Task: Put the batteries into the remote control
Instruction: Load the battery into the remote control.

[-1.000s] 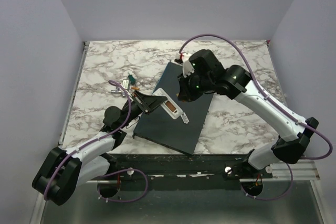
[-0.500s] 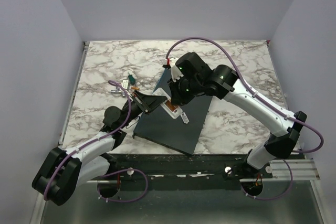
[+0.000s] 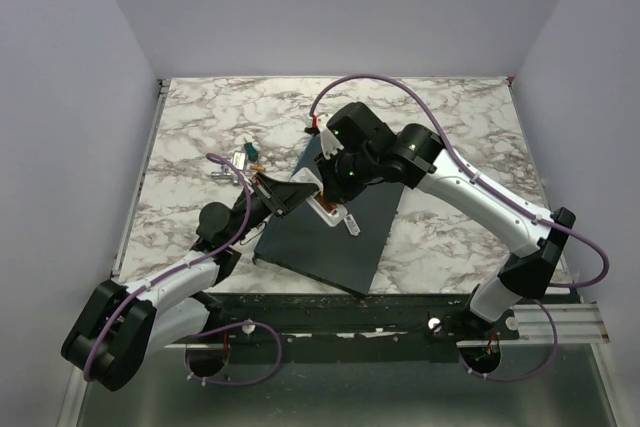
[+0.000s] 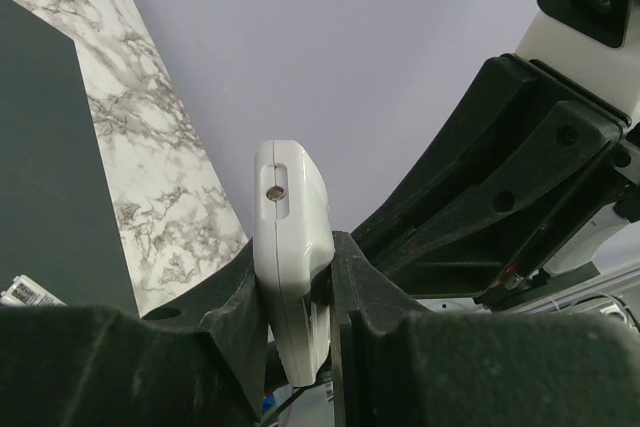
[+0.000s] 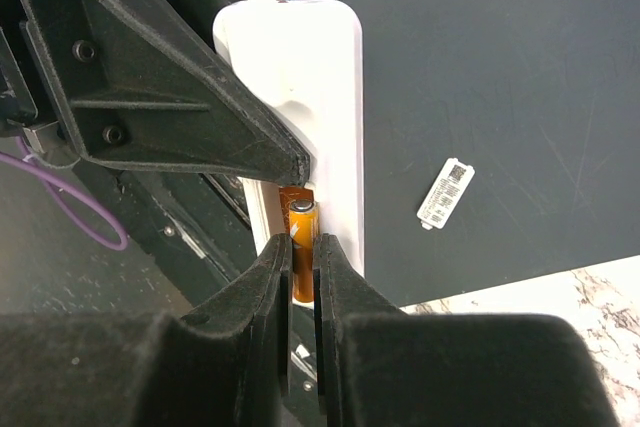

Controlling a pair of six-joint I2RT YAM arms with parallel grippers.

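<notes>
— Arms first: how does the left one stand?
— Raised. It runs from its base at the near-left corner across the worktop (image 3: 200, 127), forearm stretched up and to the right. The left pincer (image 3: 290, 192) ends at the left edge of the dark slab (image 3: 330, 247).
— Clenched?
— Clenched on the remote control (image 5: 320, 77). The left wrist view shows the white body edge-on, squeezed between both fingers (image 4: 235, 297), one narrow end sticking out past them.
— And the right arm?
— It climbs from the near-right base and arcs over the right side of the worktop, elbow high. Then it bends its wrist down over the slab's upper left part. The right pincer (image 5: 301, 255) points into the remote control's open back.
— Holding anything?
— A battery (image 5: 303, 219), orange, pinched between the two fingertips, jaws nearly together around it. Its free end sits in the recessed bay, just below a brown tab (image 5: 295, 193), beside the left pincer's finger.
— Is it seated?
— Cannot tell; the fingers hide its lower part.
— Anything on the slab?
— A small white battery cover, lying flat to the side of the remote control, not touching it.
</notes>
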